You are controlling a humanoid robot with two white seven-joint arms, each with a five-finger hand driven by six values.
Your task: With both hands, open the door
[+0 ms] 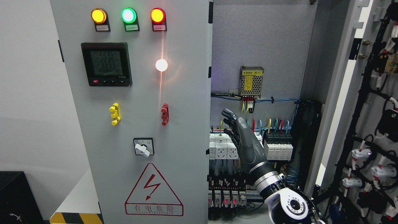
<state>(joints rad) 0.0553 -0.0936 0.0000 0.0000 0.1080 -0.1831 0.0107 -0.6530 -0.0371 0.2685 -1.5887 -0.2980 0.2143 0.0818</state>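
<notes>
Over on the far left there's plain white wall, with a dark box (17,194) in the bottom corner and a bit of yellow-black hazard tape (76,218) along the floor edge beside it. Then comes the grey left door (136,124) of the cabinet, sitting closed and facing the camera. It carries three lit lamps across the top: yellow lamp (98,16), green lamp (128,15), red lamp (157,15). Below those there's a digital meter (106,64) showing numbers, a bright white glare spot (161,65), a yellow latch (115,114), a red latch (165,114), a rotary switch (143,147), and a red-outlined lightning warning triangle (153,190) at the bottom.

Right of that door the cabinet is open and you can see inside: a perforated power supply (251,81) up on the back panel, coloured wires under it, rows of white breakers (222,148), and little red LEDs lower down.

The right hand (241,137) comes up from the bottom right, fingers straight and loosely together, holding nothing, just in front of the breakers and near the left door's inner edge.

Far right, the right door (342,93) is swung wide open, its inside face covered in black cable harness (367,149).
</notes>
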